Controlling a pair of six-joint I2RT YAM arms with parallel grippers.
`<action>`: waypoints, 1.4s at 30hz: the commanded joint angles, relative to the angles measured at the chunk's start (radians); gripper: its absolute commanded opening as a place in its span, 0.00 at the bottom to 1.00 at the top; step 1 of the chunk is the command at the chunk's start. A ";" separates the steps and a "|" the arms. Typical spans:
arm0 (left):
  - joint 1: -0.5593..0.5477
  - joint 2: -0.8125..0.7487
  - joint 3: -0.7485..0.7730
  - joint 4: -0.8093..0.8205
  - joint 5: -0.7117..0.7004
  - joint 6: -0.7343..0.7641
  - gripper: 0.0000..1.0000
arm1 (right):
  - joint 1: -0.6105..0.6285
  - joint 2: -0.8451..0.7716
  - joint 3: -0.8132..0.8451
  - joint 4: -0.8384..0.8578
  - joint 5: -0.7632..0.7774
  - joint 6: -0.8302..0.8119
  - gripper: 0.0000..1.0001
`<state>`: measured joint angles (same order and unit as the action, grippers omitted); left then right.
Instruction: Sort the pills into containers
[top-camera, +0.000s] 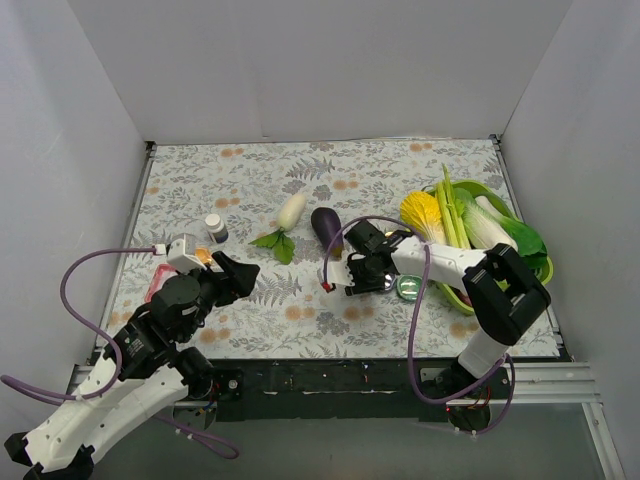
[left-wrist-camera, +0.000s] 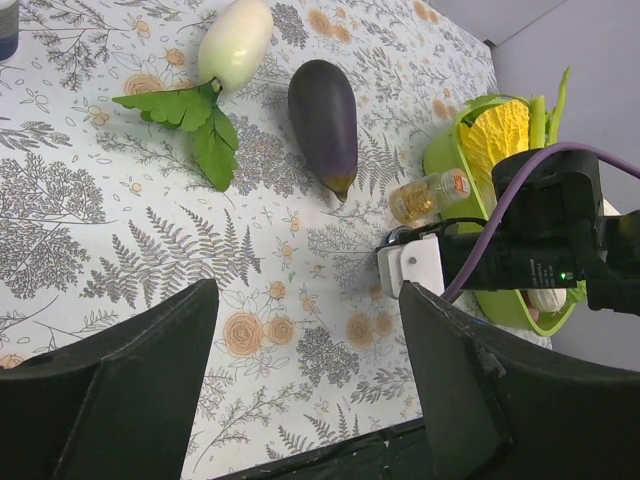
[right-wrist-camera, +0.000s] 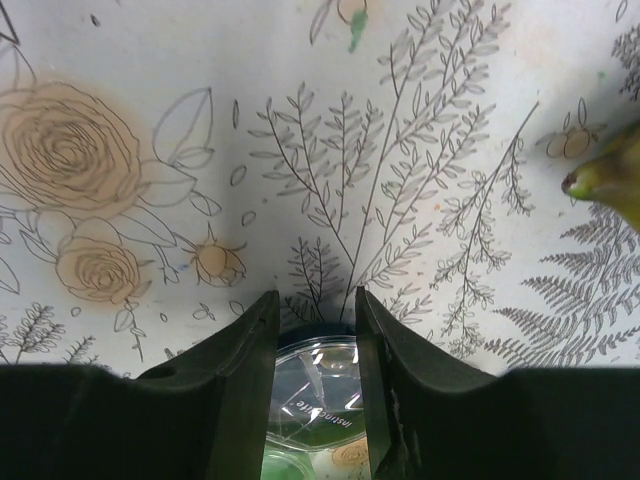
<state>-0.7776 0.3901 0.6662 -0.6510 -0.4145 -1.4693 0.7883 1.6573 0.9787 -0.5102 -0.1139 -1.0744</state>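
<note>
Left gripper (left-wrist-camera: 308, 292): jaws wide apart, empty, above the floral surface (left-wrist-camera: 120, 230). Right gripper (right-wrist-camera: 315, 295): jaws narrowly parted, silver-topped tin (right-wrist-camera: 315, 400) in their gap; contact cannot be told. Amber bottle (left-wrist-camera: 430, 195) lies just beside the lime tray (left-wrist-camera: 440, 150).

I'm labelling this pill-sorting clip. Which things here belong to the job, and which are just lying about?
Part of the job:
amber bottle
silver-topped tin
white-capped bottle, probably

Just lying about:
radish
eggplant
lime-green tray of vegetables
</note>
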 joint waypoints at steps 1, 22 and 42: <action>0.001 0.007 -0.008 0.027 0.011 0.012 0.73 | -0.038 -0.030 0.002 -0.037 0.010 -0.065 0.43; 0.001 0.085 -0.042 0.137 0.108 0.044 0.81 | -0.216 -0.059 0.057 -0.122 -0.062 -0.118 0.48; 0.003 0.391 0.331 0.110 0.111 0.314 0.98 | -0.461 -0.504 0.357 0.095 -0.196 0.812 0.98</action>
<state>-0.7773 0.7670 0.8902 -0.5068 -0.2977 -1.2427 0.3950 1.1786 1.2316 -0.5457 -0.3420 -0.5945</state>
